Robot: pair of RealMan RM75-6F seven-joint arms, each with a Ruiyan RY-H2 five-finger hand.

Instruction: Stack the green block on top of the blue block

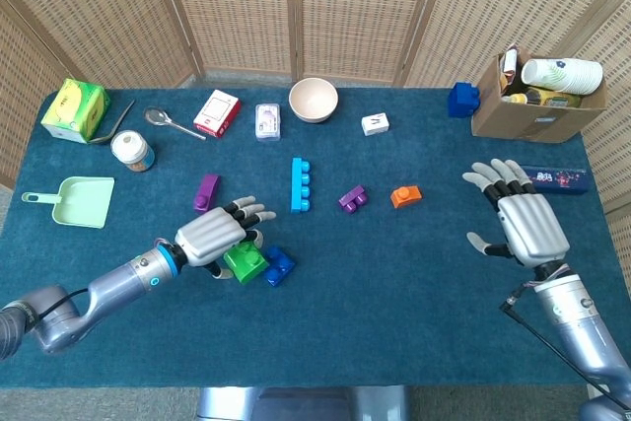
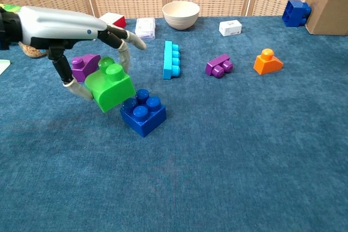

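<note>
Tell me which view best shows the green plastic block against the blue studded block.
The chest view: the green plastic block, held by the left robot hand, overlaps the blue studded block's left edge. The head view shows them small, partly under the hand.

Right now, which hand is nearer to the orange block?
Right. The right hand hovers open just beyond the orange block, while the left hand holds the green block much farther away, past the blue block.

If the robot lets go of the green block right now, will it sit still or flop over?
Probably flop. The green block hangs tilted in the left hand, only overlapping the blue block's edge. It looks stiff, boxy plastic, so it shouldn't roll far.
</note>
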